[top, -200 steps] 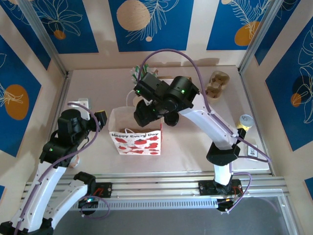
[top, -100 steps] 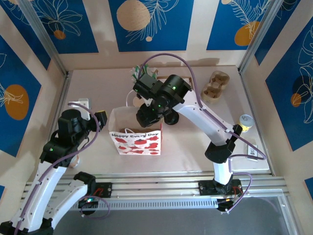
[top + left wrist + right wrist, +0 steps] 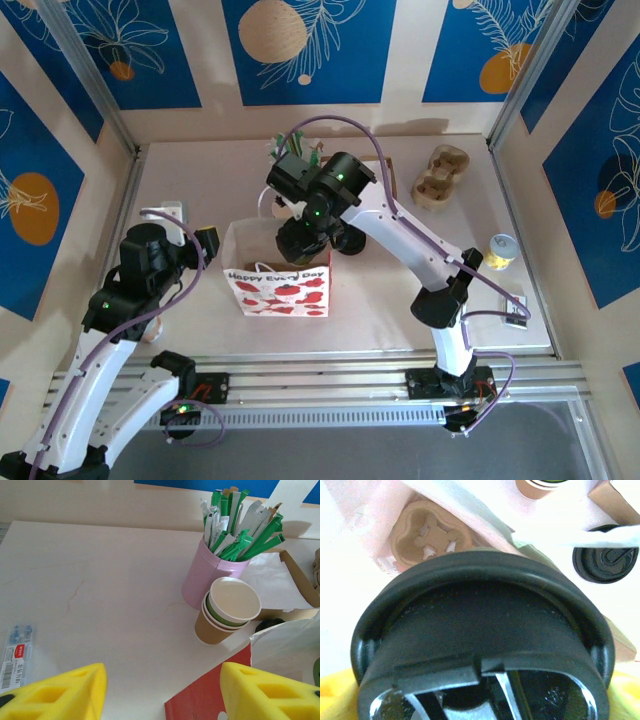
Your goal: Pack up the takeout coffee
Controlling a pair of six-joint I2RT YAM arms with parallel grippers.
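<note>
Two grippers over the table (image 3: 200, 180). On the left, the left gripper (image 3: 203, 242), hanging just beside the left wall of the paper bag (image 3: 278, 280). Yellow fingers (image 3: 65, 695) parted about halfway, gripping nothing and touching nothing, with bare tabletop and the bag's red corner under the gap. Past them on the far side, a stack of paper cups (image 3: 227, 612) touching a pink holder (image 3: 212, 577) full of green sachets. Further right, the right gripper (image 3: 300, 236), over the bag's open mouth, jaws spread wide and clamped on the sides of the takeout coffee (image 3: 480, 630), black lid close up to the wrist camera. Cannot tell whether above the bag's rim or below it. Right of the bag, a loose black lid (image 3: 605, 559).
</note>
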